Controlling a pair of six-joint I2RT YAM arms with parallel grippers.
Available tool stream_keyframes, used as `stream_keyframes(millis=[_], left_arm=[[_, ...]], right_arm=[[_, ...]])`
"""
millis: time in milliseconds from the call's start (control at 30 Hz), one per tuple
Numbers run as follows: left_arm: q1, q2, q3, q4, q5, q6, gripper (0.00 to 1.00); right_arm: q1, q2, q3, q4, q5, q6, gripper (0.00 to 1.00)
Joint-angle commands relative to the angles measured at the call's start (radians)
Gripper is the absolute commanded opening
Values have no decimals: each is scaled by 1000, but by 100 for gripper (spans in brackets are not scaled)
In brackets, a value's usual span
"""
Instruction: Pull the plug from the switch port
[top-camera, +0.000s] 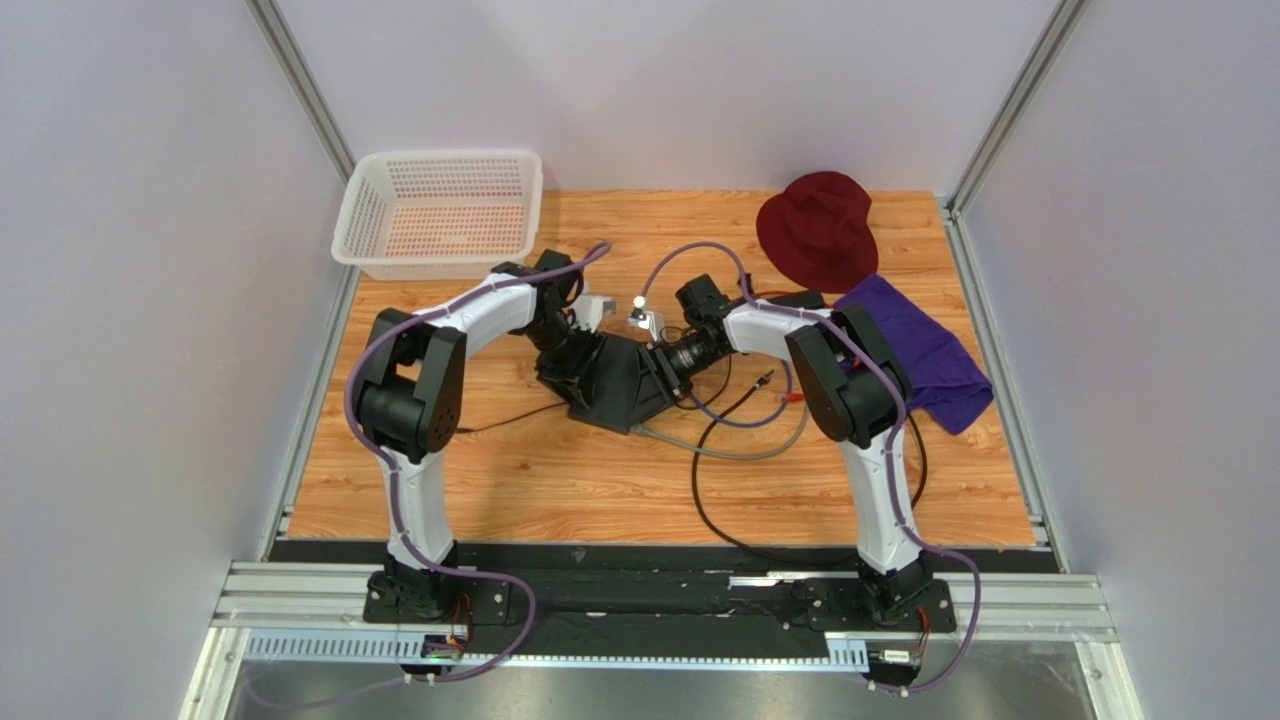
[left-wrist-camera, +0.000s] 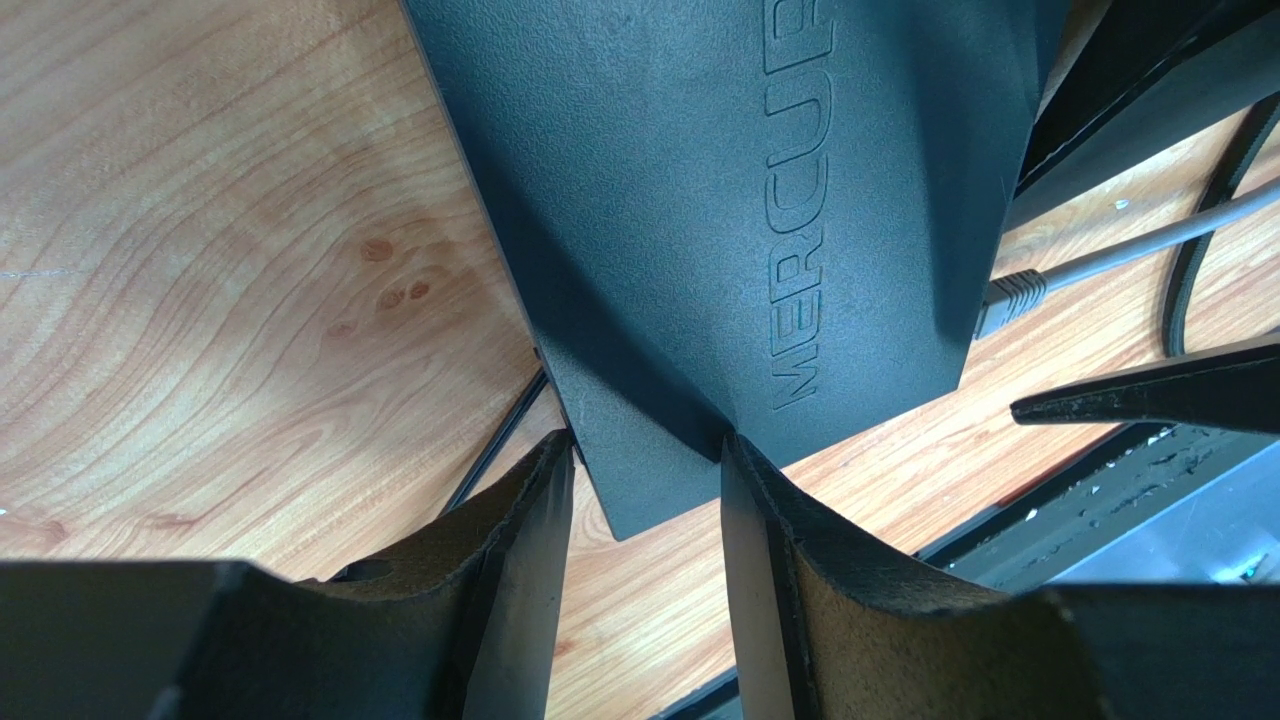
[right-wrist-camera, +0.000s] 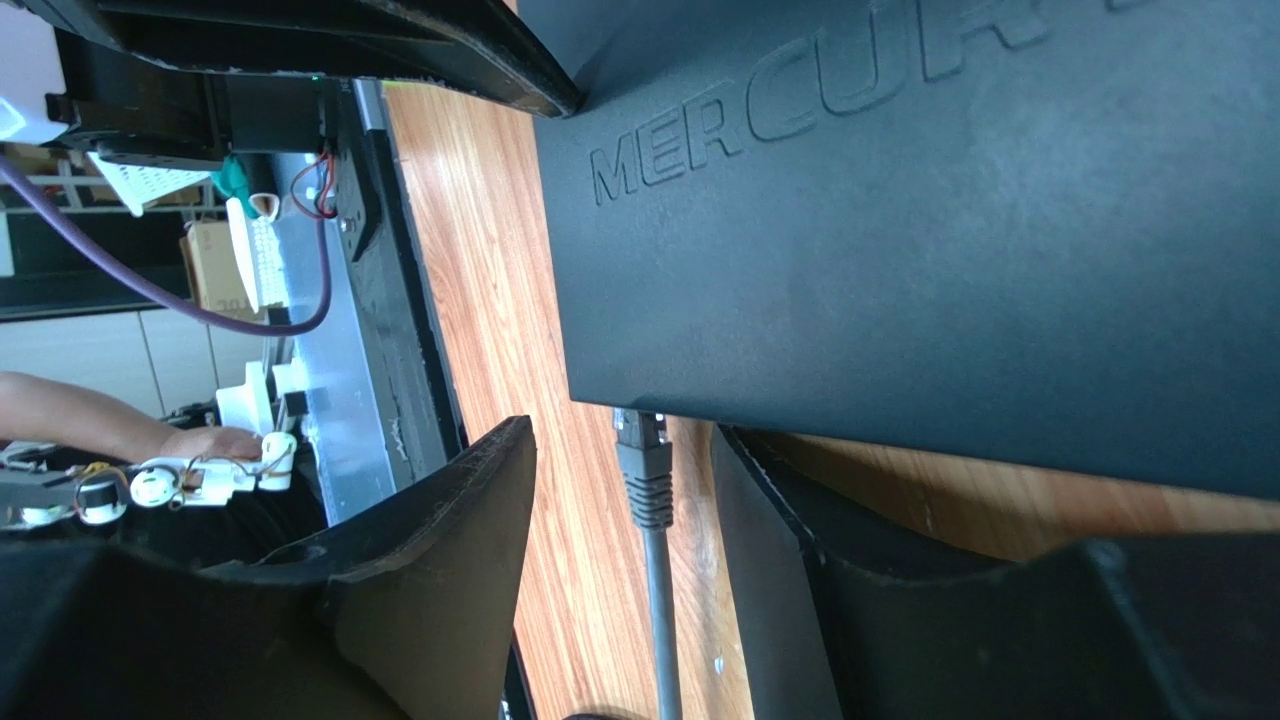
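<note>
The dark grey switch (top-camera: 616, 384) lies mid-table between both grippers; it fills the left wrist view (left-wrist-camera: 751, 180) and the right wrist view (right-wrist-camera: 932, 210). A grey plug (right-wrist-camera: 648, 468) on a grey cable sits in a port on the switch's long edge; the port itself is hidden. The plug also shows in the left wrist view (left-wrist-camera: 1010, 297). My right gripper (right-wrist-camera: 624, 450) is open, one finger on each side of the plug without touching it. My left gripper (left-wrist-camera: 646, 443) steadies a corner of the switch, one fingertip on its top face and the other beside its edge.
A white basket (top-camera: 439, 210) stands at the back left. A maroon hat (top-camera: 819, 225) and a purple cloth (top-camera: 920, 357) lie at the back right. A black cable (top-camera: 721, 503) loops over the table in front of the switch.
</note>
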Motion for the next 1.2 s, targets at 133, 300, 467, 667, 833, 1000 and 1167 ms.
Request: stream_keyframes(millis=[133,300,467,667,833,1000,1167], left_arm=[[-10,45,5,37,-84,18,48],[-13,46,6,37,-86,21,48],[-13,43,6,35,-92,26,48],[-18,37,1,35,-99,29,48],[-21,39,3,35,-104,34,48],[-22,39,3,35,-107,35,48],[-24,39,3,35,-109,37,48]], right_arm=[[30,51,44,-108,27,-127,53],[32,48,35,-114,47,-160,53],[32,56,29,-131,76,-177,49],[32,57,29,-113,100,-159,45],[33,59,27,-101,123,-142,40],[36,61,22,-85,154,-121,27],[38,64,21,-85,166,-122,9]])
